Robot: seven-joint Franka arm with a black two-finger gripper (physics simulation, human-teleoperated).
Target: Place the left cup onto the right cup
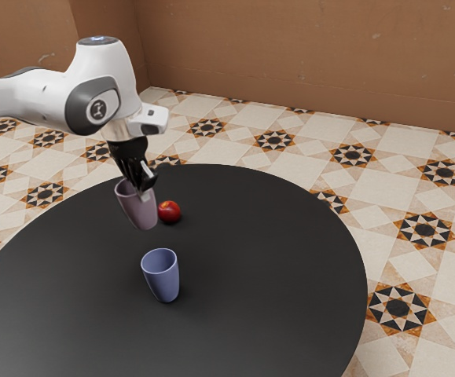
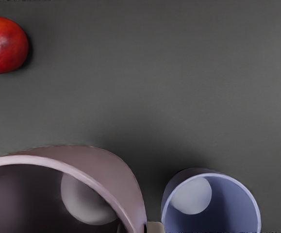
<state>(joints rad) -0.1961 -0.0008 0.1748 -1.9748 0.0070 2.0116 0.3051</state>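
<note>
Clamping the smooth, tapered mauve cup (image 1: 137, 210) by its rim, the pincer (image 1: 142, 185) holds it aloft.

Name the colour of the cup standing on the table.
The cup is periwinkle blue; shows best in the exterior view.

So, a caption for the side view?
Claw holds a mauve cup tilted above the black table, near a blue cup and red apple.

A home-like room: patterned floor tiles (image 1: 416, 181), plain brown walls (image 1: 290, 47), and a round black table (image 1: 274, 259).
</note>
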